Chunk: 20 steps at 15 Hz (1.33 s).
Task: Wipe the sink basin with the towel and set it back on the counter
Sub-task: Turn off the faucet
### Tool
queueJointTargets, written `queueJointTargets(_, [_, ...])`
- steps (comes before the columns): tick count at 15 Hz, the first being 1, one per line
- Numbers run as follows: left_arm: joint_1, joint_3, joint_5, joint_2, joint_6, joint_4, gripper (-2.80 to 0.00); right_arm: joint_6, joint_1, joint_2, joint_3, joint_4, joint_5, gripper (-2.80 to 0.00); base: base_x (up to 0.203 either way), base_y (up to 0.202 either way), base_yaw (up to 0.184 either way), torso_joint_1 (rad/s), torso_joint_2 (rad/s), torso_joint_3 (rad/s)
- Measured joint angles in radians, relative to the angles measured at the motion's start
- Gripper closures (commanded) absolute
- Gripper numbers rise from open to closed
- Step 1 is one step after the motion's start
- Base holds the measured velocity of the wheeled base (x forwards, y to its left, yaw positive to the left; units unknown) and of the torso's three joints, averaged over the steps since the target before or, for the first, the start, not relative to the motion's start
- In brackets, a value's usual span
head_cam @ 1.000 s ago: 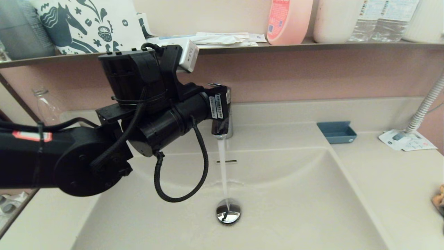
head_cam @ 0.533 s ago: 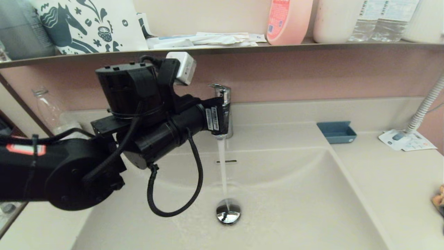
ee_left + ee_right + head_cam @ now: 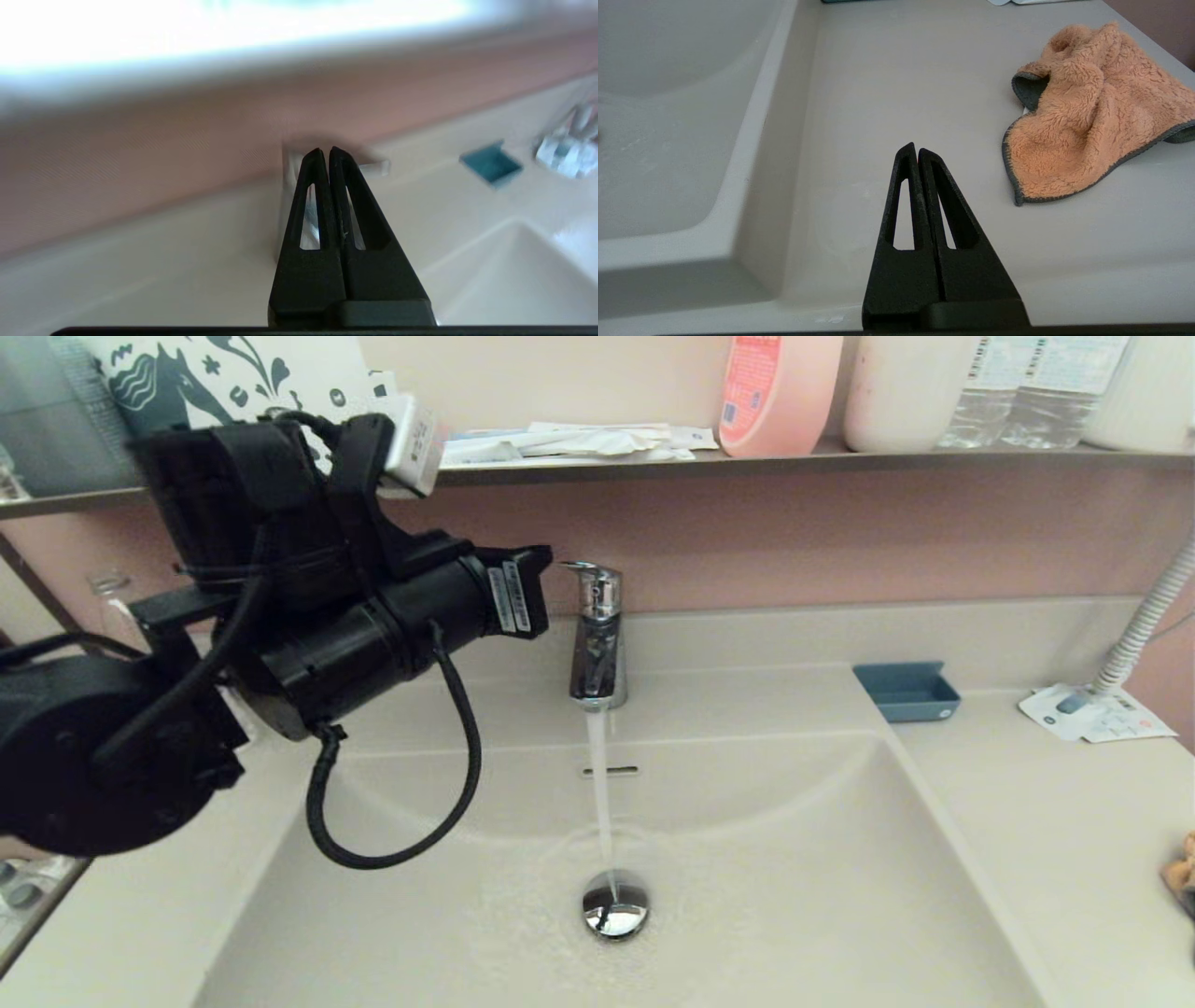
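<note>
Left gripper (image 3: 325, 154) raised beside the chrome faucet (image 3: 596, 635), clear of it, fingers clenched on nothing. Water stream (image 3: 602, 803) falling onto the round chrome drain plug (image 3: 613, 908) of the smooth beige sink basin (image 3: 794, 859), curved at its back wall. Fuzzy orange-tan towel (image 3: 1092, 112), dark-hemmed and crumpled, lying on the counter (image 3: 896, 84) well apart from the basin rim. Right gripper (image 3: 917, 154) low over bare counter between rim and towel, fingers pressed together, empty.
</note>
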<state>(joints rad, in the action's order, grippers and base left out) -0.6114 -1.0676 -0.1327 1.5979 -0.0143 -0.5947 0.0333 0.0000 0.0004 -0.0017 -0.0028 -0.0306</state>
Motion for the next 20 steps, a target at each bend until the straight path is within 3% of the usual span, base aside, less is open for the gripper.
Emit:
queueJointTargets(11, [-0.039,-0.157,0.004,0.079,-0.016,0.047,0.00,0.000,0.000,0.000,0.000,0.000,0.000,0.00,0.000,0.000,0.000,0.000,0.00,0.000])
queueJointTargets(20, [-0.064,-0.045,-0.001,0.103,-0.012,0.011,0.00,0.000,0.000,0.000,0.000,0.000,0.000,0.00,0.000,0.000,0.000,0.000,0.00,0.000])
